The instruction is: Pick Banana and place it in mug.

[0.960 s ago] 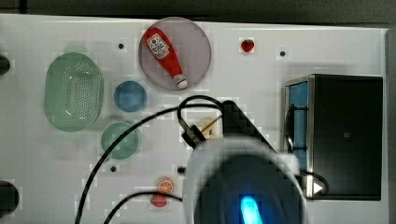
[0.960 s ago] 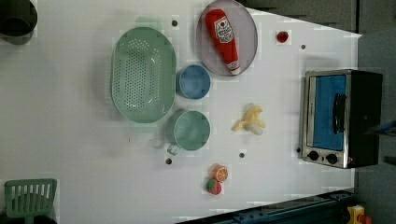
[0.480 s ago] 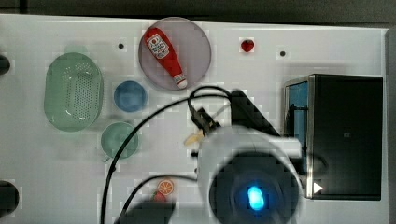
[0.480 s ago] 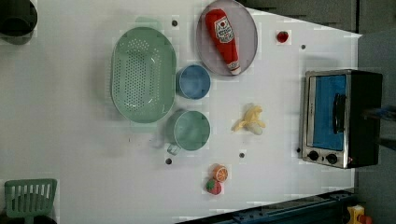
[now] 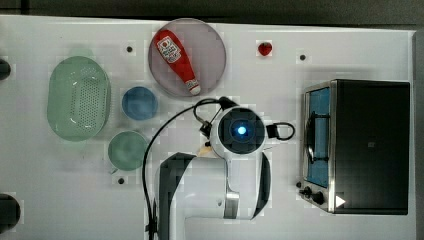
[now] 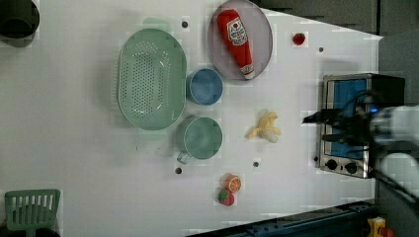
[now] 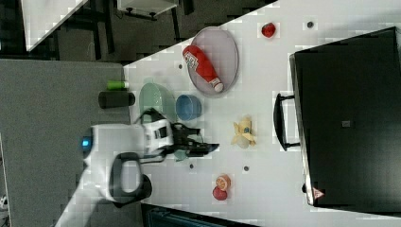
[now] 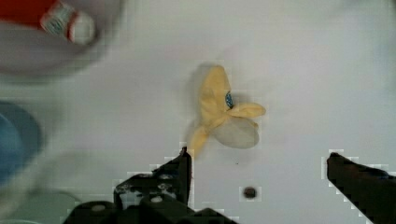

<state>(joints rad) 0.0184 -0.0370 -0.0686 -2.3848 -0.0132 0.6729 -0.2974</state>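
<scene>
White table [image 5: 60, 200] fills the top view, small dark holes dotted across it, and a dark strip of floor [image 5: 200, 7] runs along the upper edge. In the right view, grey floor [image 7: 52, 123] takes the left half; dark legs of a white stand [image 7: 146, 5] sit at the upper middle, with another white surface [image 7: 47, 14] in the upper left corner. Light is flat and even.

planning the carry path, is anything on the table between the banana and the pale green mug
No. In the left view the table between the banana and the mug is bare white surface.
</scene>
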